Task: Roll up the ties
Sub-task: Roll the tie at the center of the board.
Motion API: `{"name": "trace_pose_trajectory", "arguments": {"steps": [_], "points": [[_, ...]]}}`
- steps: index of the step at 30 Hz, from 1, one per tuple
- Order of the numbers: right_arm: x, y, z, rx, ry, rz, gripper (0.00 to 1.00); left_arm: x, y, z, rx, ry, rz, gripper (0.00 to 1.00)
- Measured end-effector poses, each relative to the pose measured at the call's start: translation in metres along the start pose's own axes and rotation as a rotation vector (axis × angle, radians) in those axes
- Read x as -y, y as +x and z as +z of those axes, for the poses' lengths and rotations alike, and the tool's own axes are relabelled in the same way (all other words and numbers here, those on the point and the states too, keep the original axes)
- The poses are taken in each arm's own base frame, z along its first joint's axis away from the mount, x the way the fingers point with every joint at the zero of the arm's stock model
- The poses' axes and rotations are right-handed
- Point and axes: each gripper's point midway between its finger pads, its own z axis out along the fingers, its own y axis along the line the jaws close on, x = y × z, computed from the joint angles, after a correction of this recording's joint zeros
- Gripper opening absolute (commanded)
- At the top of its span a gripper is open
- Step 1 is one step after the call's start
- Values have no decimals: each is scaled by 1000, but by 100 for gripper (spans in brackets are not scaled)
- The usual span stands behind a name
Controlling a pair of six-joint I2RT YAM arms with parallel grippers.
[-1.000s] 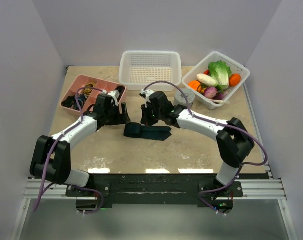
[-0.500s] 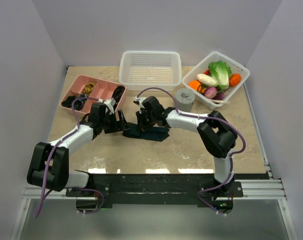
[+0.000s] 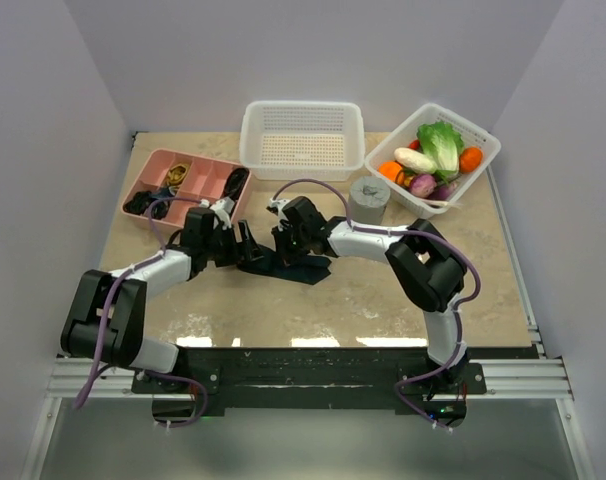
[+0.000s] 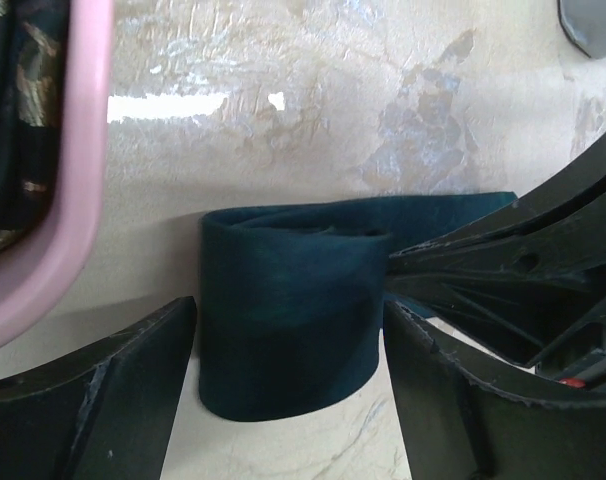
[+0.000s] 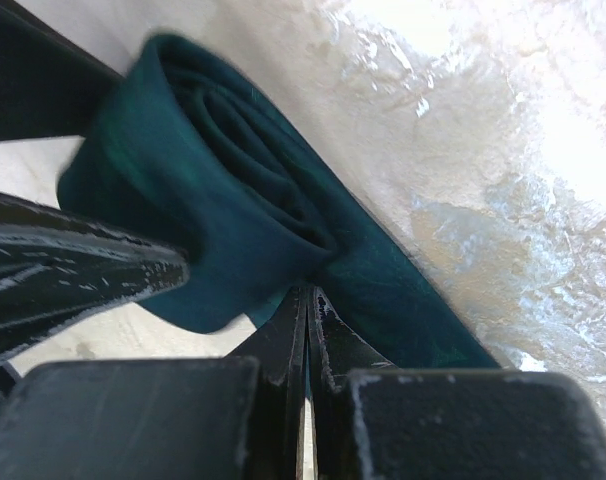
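From above, the tie (image 3: 305,266) lies on the counter (image 3: 373,295) near the middle, partly rolled, with its flat tail running to the right. The left claw (image 3: 248,248) and the right claw (image 3: 283,250) meet over its rolled end. A pink tray (image 3: 205,180) sits far left, a white basket (image 3: 301,128) far centre, a grey cylinder (image 3: 368,200) just behind the right arm, and a bin of vegetables (image 3: 481,172) far right.

In the left wrist view, the left claw (image 4: 288,395) stands open and the dark green roll (image 4: 283,330) sits between its fingers (image 4: 93,400), each just beside an edge of the roll. The right claw (image 4: 523,260) comes in from the right.

In the right wrist view, the right claw (image 5: 308,335) is closed, with its tips against the underside of the roll (image 5: 203,200). I cannot tell whether a layer is pinched.
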Motion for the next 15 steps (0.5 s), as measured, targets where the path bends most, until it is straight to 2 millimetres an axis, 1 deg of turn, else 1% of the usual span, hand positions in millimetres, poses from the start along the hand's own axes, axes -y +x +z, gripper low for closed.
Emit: {"name": "trace_pose_trajectory", "arguments": {"steps": [3,4,10,15], "points": [[3,3,3,-7,8,2,0,1,-4,4,14,14,7,77],[4,4,3,-9,11,3,0,1,-4,6,15,19,7,75],[4,5,4,-5,10,5,0,2,7,12,-14,53,-15,64],[4,4,4,-1,9,4,0,7,6,12,-15,78,-13,61]]}}
